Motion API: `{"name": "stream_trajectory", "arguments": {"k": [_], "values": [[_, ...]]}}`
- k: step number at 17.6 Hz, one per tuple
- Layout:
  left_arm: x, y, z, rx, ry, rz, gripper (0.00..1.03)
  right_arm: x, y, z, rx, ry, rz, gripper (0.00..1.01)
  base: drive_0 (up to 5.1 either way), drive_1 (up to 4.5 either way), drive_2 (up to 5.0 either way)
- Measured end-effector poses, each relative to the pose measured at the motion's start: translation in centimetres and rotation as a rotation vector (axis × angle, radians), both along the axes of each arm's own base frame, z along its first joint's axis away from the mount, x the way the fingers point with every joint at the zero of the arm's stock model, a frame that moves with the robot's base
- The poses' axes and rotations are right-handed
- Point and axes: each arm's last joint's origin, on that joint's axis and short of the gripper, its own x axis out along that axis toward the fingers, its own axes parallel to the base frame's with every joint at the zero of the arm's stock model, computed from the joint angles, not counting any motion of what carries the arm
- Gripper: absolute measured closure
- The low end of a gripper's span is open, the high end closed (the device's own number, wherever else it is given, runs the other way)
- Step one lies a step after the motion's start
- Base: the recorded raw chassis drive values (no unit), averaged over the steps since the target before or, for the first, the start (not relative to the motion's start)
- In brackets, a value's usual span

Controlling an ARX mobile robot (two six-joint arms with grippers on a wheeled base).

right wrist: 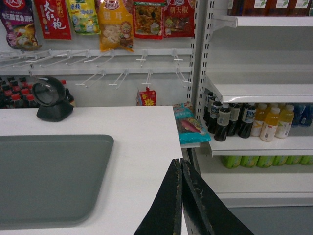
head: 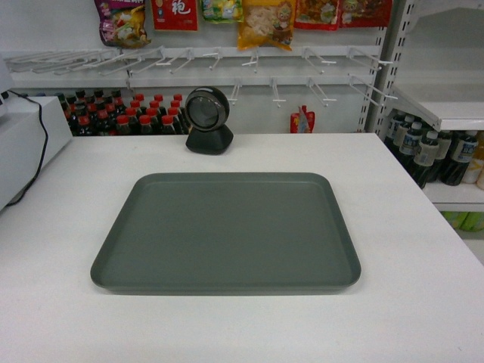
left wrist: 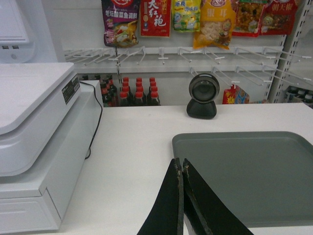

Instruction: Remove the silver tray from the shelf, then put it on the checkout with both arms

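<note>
I had the flat matte silver tray (head: 227, 231) flat on the white desk (head: 408, 287), both black hands, left (left wrist: 182, 169) and right (right wrist: 181, 169), pinched closed, empty, since delivery looked finished.

Silver tray (head: 227, 231): 1, flat on the bench (head: 408, 302).
Round black scanner (head: 208, 119): 1, on the bench behind the tray.
White register unit (left wrist: 34, 142): 1, left of the tray.
Claws: 2, left claw (left wrist: 181, 171) and right claw (right wrist: 180, 169), each with fingers pressed together.
Hanging snack packets (left wrist: 212, 22): 6 in the left wrist view, above the scanner.
Red-capped dark bottles (head: 125, 117): many, left of the scanner; exact number cannot be told.
</note>
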Motion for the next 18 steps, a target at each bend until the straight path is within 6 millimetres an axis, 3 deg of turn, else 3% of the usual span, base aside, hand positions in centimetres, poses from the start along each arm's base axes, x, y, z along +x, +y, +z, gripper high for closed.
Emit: {"name": "stream_trajectory", "arguments": {"k": [13,14,18], "values": [[-2.3,0.0,0.2,0.000,-0.010,0.000,1.02,-2.4,0.0,0.3,0.000,-0.013,0.000,0.99,0.0,0.00,0.0],[-3.1,0.0,-0.5,0.000,0.047,-0.003,1.02,-2.8,0.0,0.0,0.001,0.008,-0.001,0.99,0.0,0.00,0.0],[-3.4,0.0,0.2,0.000,-0.016,0.004,1.02,-3.6,0.0,-0.1,0.003,-0.001,0.000,0.99,0.0,0.00,0.0]]}}
